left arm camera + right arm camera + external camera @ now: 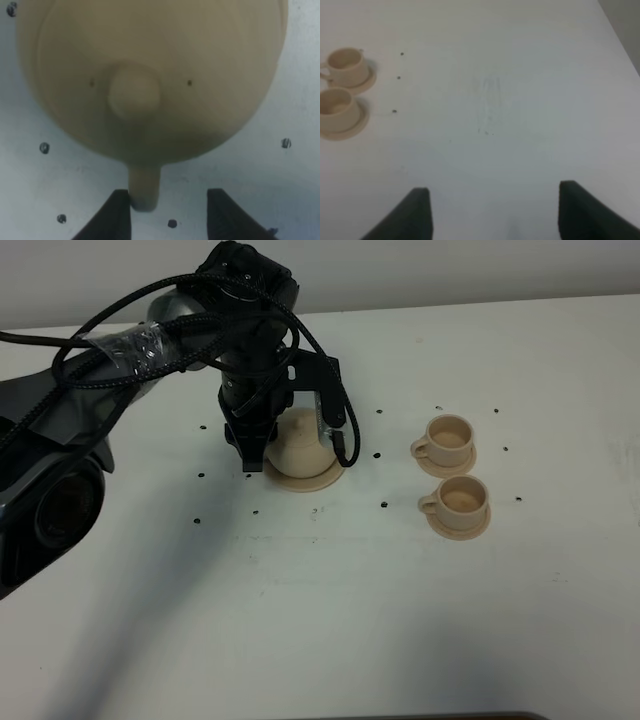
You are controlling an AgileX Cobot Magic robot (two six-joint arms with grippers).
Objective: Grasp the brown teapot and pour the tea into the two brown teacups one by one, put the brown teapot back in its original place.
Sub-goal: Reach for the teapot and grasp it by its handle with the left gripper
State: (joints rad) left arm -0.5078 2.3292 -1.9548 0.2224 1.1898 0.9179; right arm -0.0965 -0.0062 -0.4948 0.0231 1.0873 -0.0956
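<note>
Status: left claw (170,217) is down over the teapot (298,445), straddling the handle (145,186). Jaws are spread, not clamped. The handle looks to sit against one finger (119,216), with a clear gap to the other. So nothing is grasped yet. It's off-centre, so closing will likely nudge the handle toward the middle.

Teapot sits on its saucer (312,483), lid on, not lifted. Coming down on the handle makes sense: that grip lets the wrist tip the teapot toward the cups. Spout isn't visible.

Far cup (448,435) and near cup (462,498) stand well right of the teapot, handles facing it. Can't tell contents.

Right claw (495,215) is spread wide, nothing in it, over bare table (520,100) near the cups, probably parked clear of the pour path.

My read: grasp step, pouring not begun.
</note>
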